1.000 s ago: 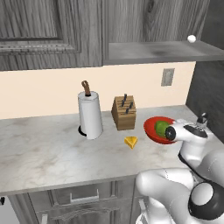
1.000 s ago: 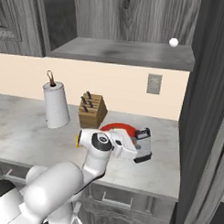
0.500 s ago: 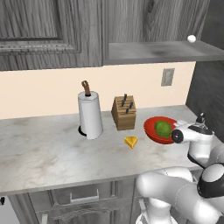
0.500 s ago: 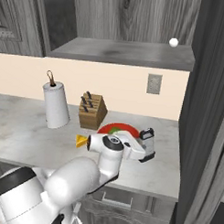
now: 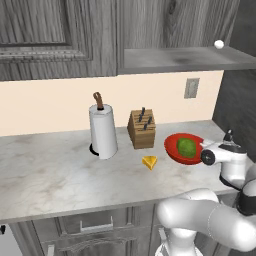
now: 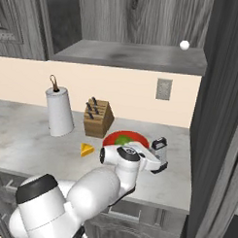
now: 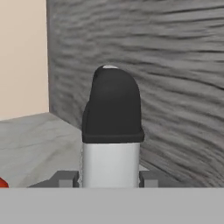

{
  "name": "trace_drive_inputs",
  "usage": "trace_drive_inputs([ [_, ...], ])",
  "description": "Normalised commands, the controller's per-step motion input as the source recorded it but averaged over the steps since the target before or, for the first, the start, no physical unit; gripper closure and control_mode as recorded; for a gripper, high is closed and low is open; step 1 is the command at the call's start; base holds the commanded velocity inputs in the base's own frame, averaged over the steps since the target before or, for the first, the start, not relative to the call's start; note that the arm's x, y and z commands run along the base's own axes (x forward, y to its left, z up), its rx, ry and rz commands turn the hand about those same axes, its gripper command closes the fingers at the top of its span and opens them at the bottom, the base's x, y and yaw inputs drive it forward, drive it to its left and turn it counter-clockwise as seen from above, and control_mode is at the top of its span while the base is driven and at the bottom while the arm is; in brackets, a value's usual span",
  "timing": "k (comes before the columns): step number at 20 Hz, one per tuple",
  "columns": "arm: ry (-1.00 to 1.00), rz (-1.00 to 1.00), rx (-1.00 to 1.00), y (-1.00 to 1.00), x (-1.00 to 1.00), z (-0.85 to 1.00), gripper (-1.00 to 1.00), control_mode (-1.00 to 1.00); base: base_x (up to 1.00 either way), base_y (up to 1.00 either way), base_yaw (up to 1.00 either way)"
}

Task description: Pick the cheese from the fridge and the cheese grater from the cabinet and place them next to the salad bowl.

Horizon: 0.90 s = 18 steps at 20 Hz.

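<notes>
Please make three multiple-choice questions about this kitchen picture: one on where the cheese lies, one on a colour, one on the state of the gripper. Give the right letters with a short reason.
1. Where is the cheese?
A. on the counter, in front of the knife block
B. inside the salad bowl
C. on the open shelf

2. What colour is the salad bowl?
A. blue
B. red
C. white

3. What is the gripper doing?
A. hanging open
B. shut on the cheese grater
C. shut on the paper towel roll

Answers: 1 A, the yellow wedge lies on the marble before the block. 2 B, the rim is red around the green lettuce. 3 B, the hand view shows the grater between the fingers.
</notes>
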Motion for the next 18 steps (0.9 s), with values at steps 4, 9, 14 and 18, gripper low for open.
trace_drive_inputs([
  [4, 0.00, 0.01, 0.00, -0.03, 0.13, -0.15, 1.00, -1.00, 0.00, 0.00, 0.00],
  [9, 0.00, 0.00, 0.03, -0.01, 0.16, -0.12, 1.00, -1.00, 0.00, 0.00, 0.00],
  [14, 0.00, 0.00, 0.04, 0.00, 0.23, -0.11, 1.00, -1.00, 0.00, 0.00, 0.00],
  [18, 0.00, 0.00, 0.01, -0.03, 0.25, -0.13, 1.00, -1.00, 0.00, 0.00, 0.00],
])
